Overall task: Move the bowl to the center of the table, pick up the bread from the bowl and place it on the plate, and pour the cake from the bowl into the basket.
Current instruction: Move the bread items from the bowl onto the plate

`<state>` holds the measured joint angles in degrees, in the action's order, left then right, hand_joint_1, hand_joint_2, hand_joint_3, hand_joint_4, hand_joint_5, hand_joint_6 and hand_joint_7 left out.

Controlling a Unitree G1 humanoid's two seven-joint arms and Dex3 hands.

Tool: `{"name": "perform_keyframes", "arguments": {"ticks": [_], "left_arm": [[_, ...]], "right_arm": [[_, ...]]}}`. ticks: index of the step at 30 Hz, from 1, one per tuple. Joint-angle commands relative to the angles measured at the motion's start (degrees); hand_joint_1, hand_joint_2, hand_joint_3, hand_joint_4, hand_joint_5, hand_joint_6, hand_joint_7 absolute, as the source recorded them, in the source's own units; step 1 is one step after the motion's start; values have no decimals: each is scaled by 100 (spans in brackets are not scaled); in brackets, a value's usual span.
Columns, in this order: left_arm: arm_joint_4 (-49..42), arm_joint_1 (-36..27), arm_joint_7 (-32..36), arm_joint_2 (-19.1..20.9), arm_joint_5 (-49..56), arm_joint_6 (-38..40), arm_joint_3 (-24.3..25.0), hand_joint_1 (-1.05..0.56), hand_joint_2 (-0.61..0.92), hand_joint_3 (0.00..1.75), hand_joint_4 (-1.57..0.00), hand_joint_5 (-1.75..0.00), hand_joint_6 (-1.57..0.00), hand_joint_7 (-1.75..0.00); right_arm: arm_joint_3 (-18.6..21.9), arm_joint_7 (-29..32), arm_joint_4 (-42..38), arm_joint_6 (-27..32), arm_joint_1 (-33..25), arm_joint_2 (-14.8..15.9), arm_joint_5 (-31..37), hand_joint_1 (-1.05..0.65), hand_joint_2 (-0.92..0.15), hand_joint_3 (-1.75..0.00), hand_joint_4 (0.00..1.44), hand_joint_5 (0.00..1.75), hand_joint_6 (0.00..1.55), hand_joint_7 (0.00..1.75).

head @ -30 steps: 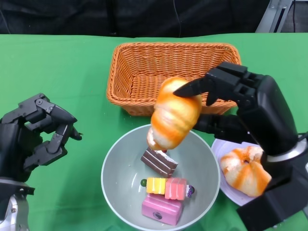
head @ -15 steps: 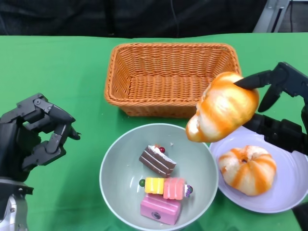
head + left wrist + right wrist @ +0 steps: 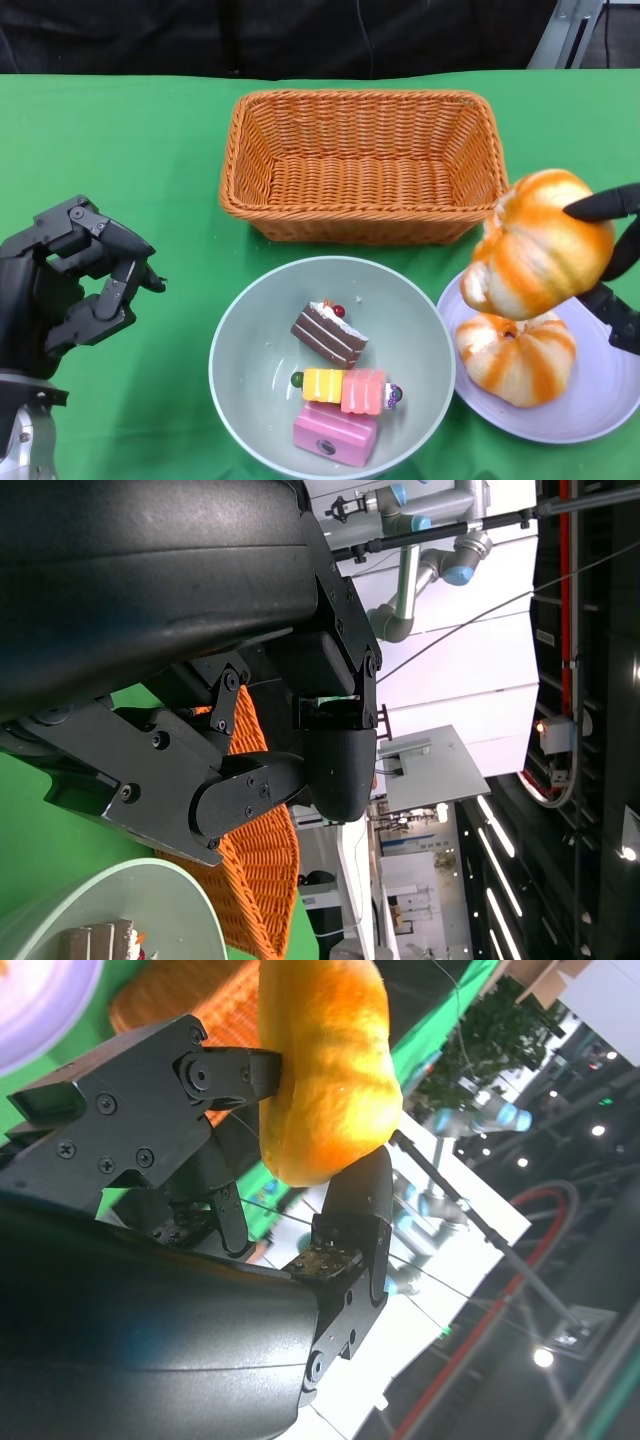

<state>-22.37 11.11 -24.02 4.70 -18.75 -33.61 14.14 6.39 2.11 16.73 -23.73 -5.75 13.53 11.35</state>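
1. Head view, right edge of the frame: right hand (image 3: 615, 255) mostly cut off, fingers clamped on a bread (image 3: 538, 245), one fingertip on its upper right, another part of the hand below it. Bread raised, long axis tilted, lower end pointing down-left, directly over a second bread (image 3: 515, 355) lying on the lavender plate (image 3: 600, 410) at lower right.
2. Same view, lower left: left hand (image 3: 70, 285) held above the green table (image 3: 120, 140), fingers curled inward around nothing. Bowl (image 3: 240, 340) at lower centre with cake pieces (image 3: 335, 385) inside; wicker basket (image 3: 365, 160) just above it in the frame.
3. Right wrist view: black fingers (image 3: 355, 1220) gripping the orange bread (image 3: 325, 1065) from two sides at upper centre; basket weave and a plate edge at upper left.
4. Left wrist view: fingers (image 3: 250, 785) folded in, holding nothing; bowl rim (image 3: 150, 880) at lower left, basket (image 3: 265, 870) beside it.
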Motion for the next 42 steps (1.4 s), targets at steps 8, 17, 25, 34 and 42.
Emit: {"name": "perform_keyframes", "arguments": {"ticks": [8,17,25,34,42], "left_arm": [[-63,53,-110,129,-100,-81,56,-11,68,82,-88,-139,-92,-108],[-74,39,-110,127,-88,-85,76,-11,68,82,-88,-138,-93,-107],[-118,31,-100,139,-23,-145,68,-11,68,81,-88,-137,-93,-107],[-185,30,-112,154,-17,-199,69,-12,68,81,-87,-138,-92,-108],[-306,60,-158,171,-6,-322,70,-12,69,82,-86,-138,-91,-108]], "right_arm": [[217,-756,304,1010,-363,195,-731,1,-64,-79,66,165,52,141],[159,-843,-139,1125,-353,121,-637,-5,-68,-66,60,165,51,140],[223,-1244,-13,2184,-216,364,-754,-10,-82,-40,55,169,49,136],[263,-1534,-184,2577,-12,661,-776,-11,-92,-17,61,159,56,125],[266,-1688,-249,2921,141,861,-774,-10,-92,-17,60,162,56,121]]}}
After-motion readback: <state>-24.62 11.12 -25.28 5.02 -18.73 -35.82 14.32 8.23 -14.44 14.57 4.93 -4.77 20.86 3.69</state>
